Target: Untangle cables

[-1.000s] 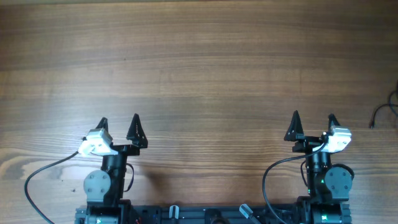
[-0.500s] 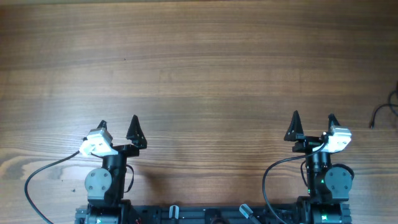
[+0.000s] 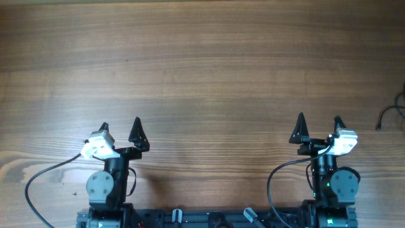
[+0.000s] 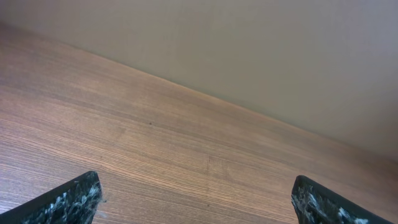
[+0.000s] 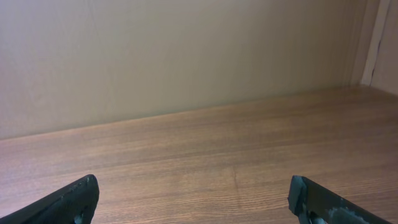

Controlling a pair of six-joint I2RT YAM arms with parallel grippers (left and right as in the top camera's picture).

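While the left arm (image 3: 106, 180) and right arm (image 3: 328, 176) sit folded, jaws gape wide, empty.

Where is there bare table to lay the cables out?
Bare wood spans the table from ahead of the left gripper across past the right gripper. Only the far right edge is taken, by the cables.

Only a short stretch of the cables (image 3: 380, 121) shows at the right edge of the overhead view. The rest runs out of the picture, so it cannot be told whether they are coiled or tangled, and the plug end is too small to make out. Each wrist view cuts the left pincer (image 4: 199, 205) and right pincer (image 5: 196, 202) down to dark fingertips (image 4: 68, 202) at the bottom edge. The arm bases (image 3: 101, 218) are cropped there too in the overhead view.
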